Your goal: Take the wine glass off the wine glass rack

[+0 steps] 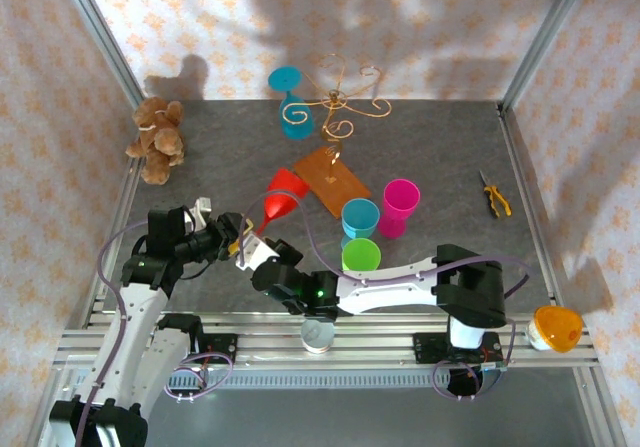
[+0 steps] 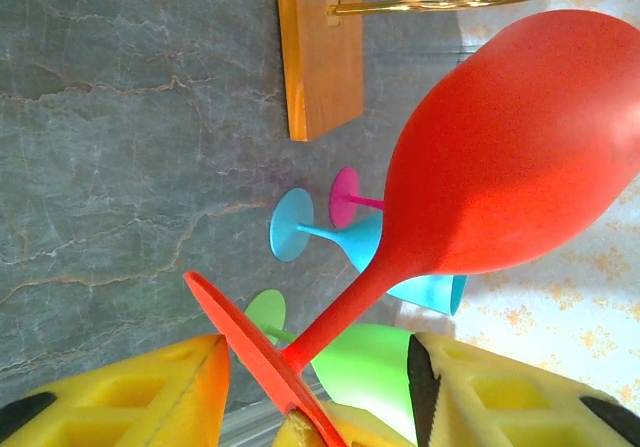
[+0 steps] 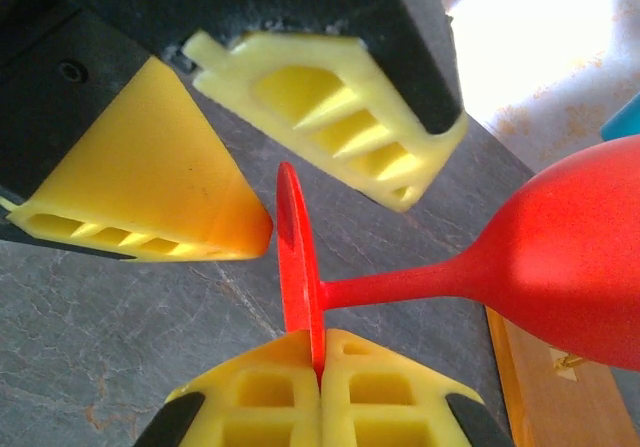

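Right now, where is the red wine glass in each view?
Top external: red wine glass left of centre, tilted.
Left wrist: bowl upper right, foot at bottom.
Right wrist: bowl at right edge, foot in centre.
Shared landmark: the wooden base, near the bowl in every view.

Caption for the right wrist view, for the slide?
Right gripper pinches the red wine glass by its foot's edge, while the open left gripper brackets the foot.
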Robot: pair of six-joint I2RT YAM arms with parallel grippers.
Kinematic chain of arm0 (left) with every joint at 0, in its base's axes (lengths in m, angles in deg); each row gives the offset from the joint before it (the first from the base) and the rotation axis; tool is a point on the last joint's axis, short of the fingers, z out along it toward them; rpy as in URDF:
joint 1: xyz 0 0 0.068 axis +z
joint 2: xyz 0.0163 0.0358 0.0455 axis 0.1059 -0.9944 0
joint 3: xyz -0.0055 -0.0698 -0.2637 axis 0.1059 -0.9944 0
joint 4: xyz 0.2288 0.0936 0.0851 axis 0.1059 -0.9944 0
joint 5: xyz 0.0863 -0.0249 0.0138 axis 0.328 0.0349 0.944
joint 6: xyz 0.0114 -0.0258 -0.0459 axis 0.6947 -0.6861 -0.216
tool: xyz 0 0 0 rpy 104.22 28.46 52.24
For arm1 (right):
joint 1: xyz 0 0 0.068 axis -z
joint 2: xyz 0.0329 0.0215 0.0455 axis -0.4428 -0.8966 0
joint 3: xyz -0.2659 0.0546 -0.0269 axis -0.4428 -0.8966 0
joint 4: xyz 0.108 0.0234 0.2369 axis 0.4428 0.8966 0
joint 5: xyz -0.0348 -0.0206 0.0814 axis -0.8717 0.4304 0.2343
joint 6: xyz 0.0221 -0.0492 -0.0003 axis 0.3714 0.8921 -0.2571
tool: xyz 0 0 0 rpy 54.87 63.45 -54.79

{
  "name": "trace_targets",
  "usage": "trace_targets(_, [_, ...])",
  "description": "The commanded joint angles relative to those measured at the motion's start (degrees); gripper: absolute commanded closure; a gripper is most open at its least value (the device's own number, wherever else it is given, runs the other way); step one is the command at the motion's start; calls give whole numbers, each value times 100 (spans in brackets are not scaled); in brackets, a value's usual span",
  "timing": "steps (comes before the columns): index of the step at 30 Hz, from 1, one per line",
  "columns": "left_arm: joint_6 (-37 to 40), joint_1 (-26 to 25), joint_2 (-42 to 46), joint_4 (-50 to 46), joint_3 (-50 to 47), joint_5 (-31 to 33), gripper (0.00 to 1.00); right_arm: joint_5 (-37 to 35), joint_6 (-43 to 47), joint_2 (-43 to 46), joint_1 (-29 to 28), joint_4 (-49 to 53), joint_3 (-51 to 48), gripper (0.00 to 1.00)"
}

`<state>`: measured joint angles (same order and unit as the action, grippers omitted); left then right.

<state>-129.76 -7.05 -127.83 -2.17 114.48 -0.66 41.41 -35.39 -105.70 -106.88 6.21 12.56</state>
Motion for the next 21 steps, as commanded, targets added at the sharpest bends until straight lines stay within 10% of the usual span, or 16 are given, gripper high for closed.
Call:
trace_targets(1, [-54, 35, 61, 270, -52, -122, 52, -137, 108, -30, -35, -237, 249, 100])
trace_targets(21, [-70, 36, 6, 557, -298, -26, 91, 62, 275, 255, -167, -325, 332, 100])
